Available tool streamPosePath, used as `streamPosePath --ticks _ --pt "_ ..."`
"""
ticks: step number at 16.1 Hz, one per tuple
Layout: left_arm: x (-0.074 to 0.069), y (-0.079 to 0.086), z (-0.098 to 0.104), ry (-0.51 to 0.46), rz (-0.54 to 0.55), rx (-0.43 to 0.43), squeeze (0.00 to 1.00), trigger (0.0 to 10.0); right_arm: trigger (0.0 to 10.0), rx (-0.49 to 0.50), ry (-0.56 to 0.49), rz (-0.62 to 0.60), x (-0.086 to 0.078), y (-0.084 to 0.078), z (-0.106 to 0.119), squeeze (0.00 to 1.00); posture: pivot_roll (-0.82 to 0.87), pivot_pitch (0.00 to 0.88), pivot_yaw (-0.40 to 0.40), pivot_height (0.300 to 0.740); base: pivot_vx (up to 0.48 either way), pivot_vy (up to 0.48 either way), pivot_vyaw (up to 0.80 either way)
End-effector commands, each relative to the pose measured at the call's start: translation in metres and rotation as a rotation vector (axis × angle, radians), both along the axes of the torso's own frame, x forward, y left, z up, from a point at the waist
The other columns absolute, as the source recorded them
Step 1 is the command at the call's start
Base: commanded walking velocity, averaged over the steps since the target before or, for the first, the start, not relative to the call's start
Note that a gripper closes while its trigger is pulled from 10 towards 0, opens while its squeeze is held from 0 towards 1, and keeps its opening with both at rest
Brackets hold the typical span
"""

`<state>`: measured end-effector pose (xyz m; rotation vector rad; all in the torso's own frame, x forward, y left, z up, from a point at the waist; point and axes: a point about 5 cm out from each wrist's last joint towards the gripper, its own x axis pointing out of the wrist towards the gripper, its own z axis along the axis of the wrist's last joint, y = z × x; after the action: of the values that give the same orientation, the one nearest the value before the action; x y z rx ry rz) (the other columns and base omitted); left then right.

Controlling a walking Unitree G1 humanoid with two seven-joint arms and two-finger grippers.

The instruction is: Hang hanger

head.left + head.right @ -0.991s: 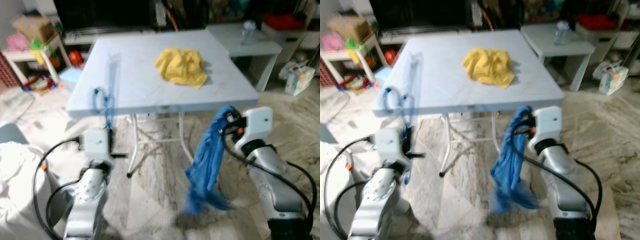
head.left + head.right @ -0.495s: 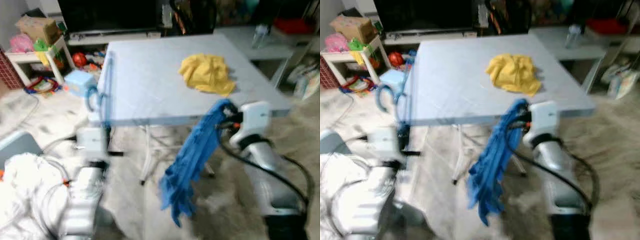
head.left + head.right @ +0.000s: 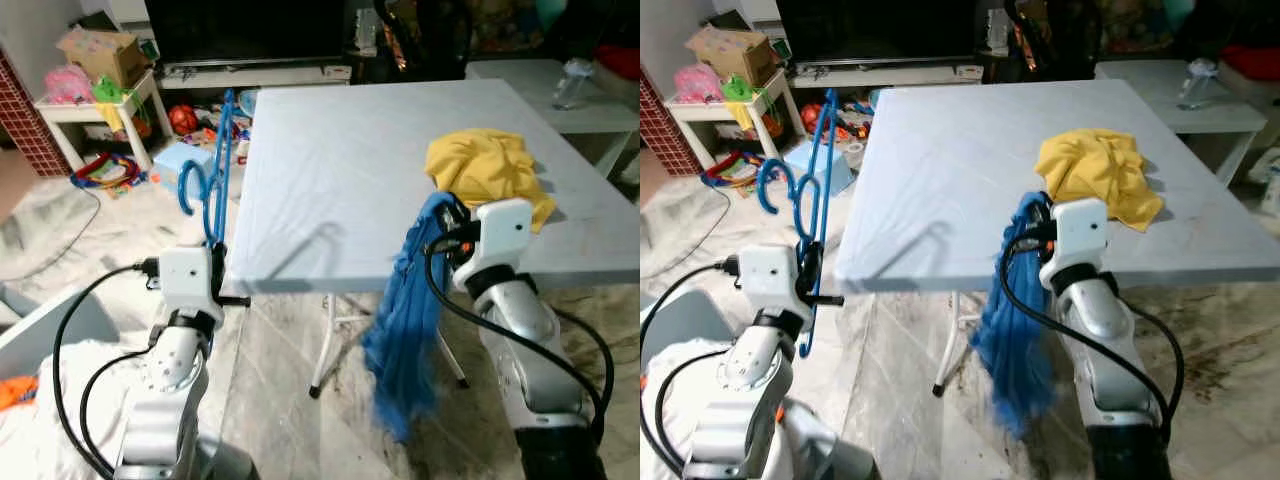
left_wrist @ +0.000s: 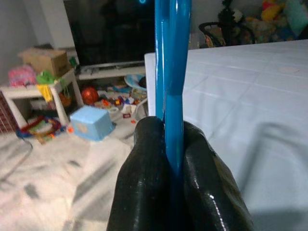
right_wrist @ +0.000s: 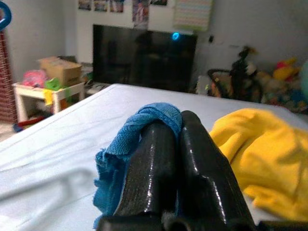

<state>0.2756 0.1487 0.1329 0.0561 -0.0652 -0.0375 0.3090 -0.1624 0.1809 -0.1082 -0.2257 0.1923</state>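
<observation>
Toys and a low white shelf (image 3: 95, 95) clutter the floor beyond a pale counter (image 3: 340, 190); at its near-left corner the left hand (image 4: 168, 144) is clamped on the shaft of a blue hanger (image 3: 212, 165), held on end with its hook out to the left; further right the right hand (image 5: 175, 144) pinches a blue cloth (image 3: 405, 325) that droops past the counter's front edge; a yellow cloth (image 3: 490, 175) lies beyond it. Judging by this, hanger and garment are gripped but apart; next the cloth wants threading onto the hanger.
</observation>
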Motion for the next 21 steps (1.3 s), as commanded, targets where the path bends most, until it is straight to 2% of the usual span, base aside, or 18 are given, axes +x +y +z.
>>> streamPosePath --ticks 1,4,17,21 --pt "0.0016 -0.0071 0.0085 -0.029 -0.018 0.016 0.00 10.0 10.0 0.001 -0.086 -0.043 0.0033 -0.0066 0.0198 0.00 0.00 0.034 0.013 0.740 0.000 0.000 0.00" --pt "-0.0004 -0.0093 0.0076 -0.026 -0.035 -0.005 0.00 10.0 10.0 0.009 -0.071 -0.043 0.0032 -0.0049 0.0158 0.00 0.00 0.038 0.011 0.740 0.000 0.000 0.00" --pt "0.0002 -0.0097 0.0062 -0.014 -0.023 -0.028 0.00 10.0 10.0 0.001 -0.059 -0.038 0.0047 -0.0045 0.0121 0.00 0.00 0.034 0.008 0.740 0.252 -0.374 0.00" --pt "0.0015 -0.0072 0.0059 -0.021 0.018 -0.032 0.00 10.0 10.0 -0.004 -0.054 -0.026 0.0053 -0.0035 0.0109 0.00 -0.01 0.030 0.006 0.740 0.000 0.000 0.00"
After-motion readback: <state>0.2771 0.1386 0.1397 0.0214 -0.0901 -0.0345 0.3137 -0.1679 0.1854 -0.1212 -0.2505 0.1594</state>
